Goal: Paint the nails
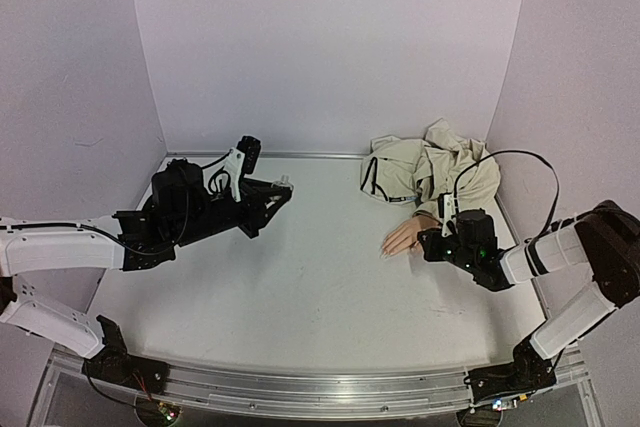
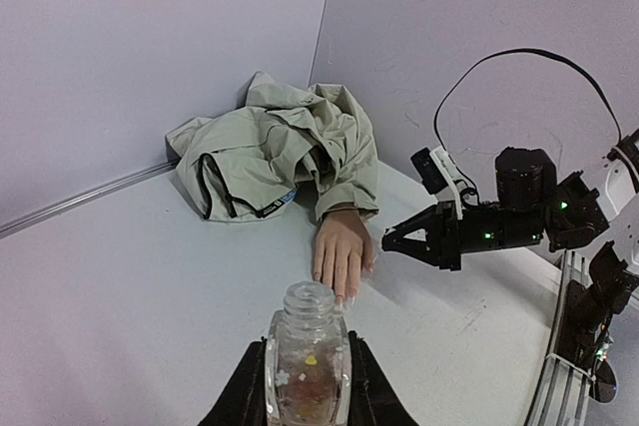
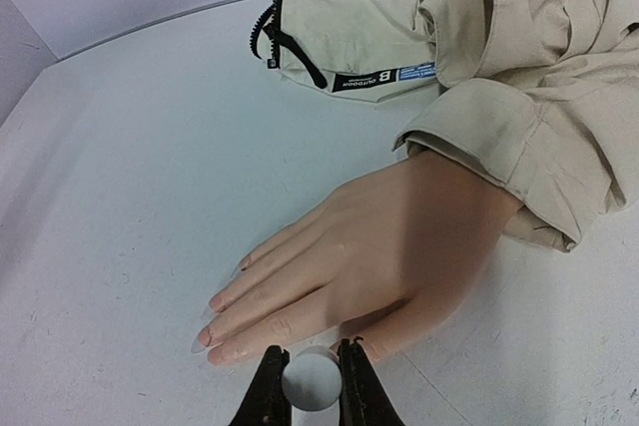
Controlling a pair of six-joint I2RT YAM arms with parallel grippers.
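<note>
Clear glass bottle (image 2: 307, 346) is clamped uncapped in my left gripper (image 2: 307, 398), held well apart from the mannequin hand (image 3: 379, 246) for dipping, while my right gripper (image 3: 312, 391) pinches a white cap (image 3: 311, 376) near its nails (image 3: 204, 334), probably ready to brush.

Top view: jacket (image 1: 432, 172) bunched on the table (image 1: 300, 317), upper right of frame, in the back corner. Mannequin hand (image 1: 404, 237) comes out of a sleeve just below the jacket. It lies flat on the table, fingers toward lower left. Right gripper (image 2: 387, 242) is just right of the hand. Left gripper (image 1: 283, 190) is left of centre, well apart from the hand, tips toward the right.
Left wrist view: bottle (image 2: 307, 371) between that gripper's jaws at bottom centre, hand behind it mid-frame, jacket further back.
Right wrist view: small round cap (image 3: 312, 378) between the jaws at bottom centre, just beside the hand's lower edge. Nails (image 3: 203, 338) at lower left.
</note>
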